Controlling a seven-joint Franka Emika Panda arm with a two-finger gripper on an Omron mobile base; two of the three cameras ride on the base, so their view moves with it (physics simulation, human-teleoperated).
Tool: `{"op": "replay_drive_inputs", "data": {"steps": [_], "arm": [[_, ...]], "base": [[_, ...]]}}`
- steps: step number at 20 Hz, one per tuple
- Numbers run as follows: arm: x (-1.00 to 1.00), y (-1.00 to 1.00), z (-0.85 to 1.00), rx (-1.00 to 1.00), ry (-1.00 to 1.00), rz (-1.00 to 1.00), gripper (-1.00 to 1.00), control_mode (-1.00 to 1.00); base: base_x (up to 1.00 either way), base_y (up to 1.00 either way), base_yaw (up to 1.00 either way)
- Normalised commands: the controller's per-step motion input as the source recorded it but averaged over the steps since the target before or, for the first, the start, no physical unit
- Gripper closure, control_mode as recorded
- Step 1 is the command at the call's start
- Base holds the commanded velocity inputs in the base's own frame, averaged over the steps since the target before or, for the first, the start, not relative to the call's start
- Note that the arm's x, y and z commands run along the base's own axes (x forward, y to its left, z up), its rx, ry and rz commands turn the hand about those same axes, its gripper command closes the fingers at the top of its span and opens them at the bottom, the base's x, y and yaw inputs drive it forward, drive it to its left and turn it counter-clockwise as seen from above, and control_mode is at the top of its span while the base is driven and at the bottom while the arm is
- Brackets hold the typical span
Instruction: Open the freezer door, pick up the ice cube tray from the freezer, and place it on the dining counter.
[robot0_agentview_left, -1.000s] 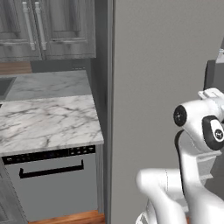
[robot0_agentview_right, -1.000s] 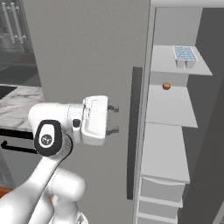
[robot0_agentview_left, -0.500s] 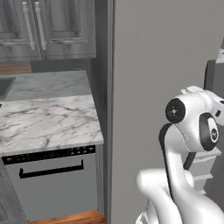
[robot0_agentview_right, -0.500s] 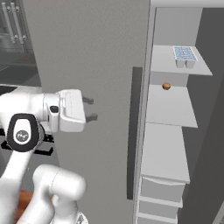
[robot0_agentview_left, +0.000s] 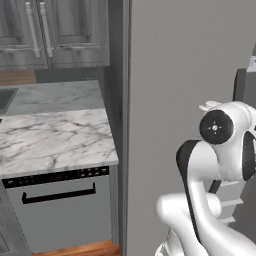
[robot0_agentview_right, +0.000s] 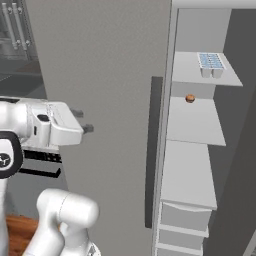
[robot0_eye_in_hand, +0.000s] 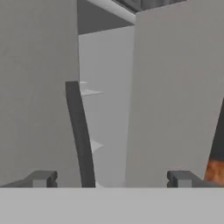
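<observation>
Claw (robot0_agentview_right: 84, 121) pulled back from freezer door (robot0_agentview_right: 110, 100), fingers spread

Matte, smooth grey on the freezer door (robot0_agentview_right: 107, 65), with a darker, equally dull bar handle (robot0_agentview_right: 152, 150); flat, unreflective pale grey on the shelves (robot0_agentview_right: 195, 120) inside. White marble with grey veins, faintly polished, on the small counter (robot0_agentview_left: 52, 137), above a matte grey appliance front (robot0_agentview_left: 62, 212) with a black handle. Glossy white plastic-looking shell on the arm (robot0_agentview_left: 210, 160), dark matte fingertips (robot0_agentview_right: 88, 129); pale blue, plastic-looking ice cube tray (robot0_agentview_right: 210, 61); warm brown wood-look floor (robot0_agentview_left: 75, 249).
</observation>
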Motion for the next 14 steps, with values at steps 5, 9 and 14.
{"op": "replay_drive_inputs", "data": {"steps": [5, 9, 14], "arm": [[-0.36, 0.26, 0.04, 0.01, 0.10, 0.21, -1.00, -1.00], [-0.22, 0.24, 0.00, 0.01, 0.07, 0.21, -1.00, -1.00], [-0.02, 0.22, 0.00, 0.06, 0.09, 0.15, -1.00, -1.00]], "base": [[0.00, 0.00, 0.00], [0.00, 0.00, 0.00], [0.00, 0.00, 0.00]]}}
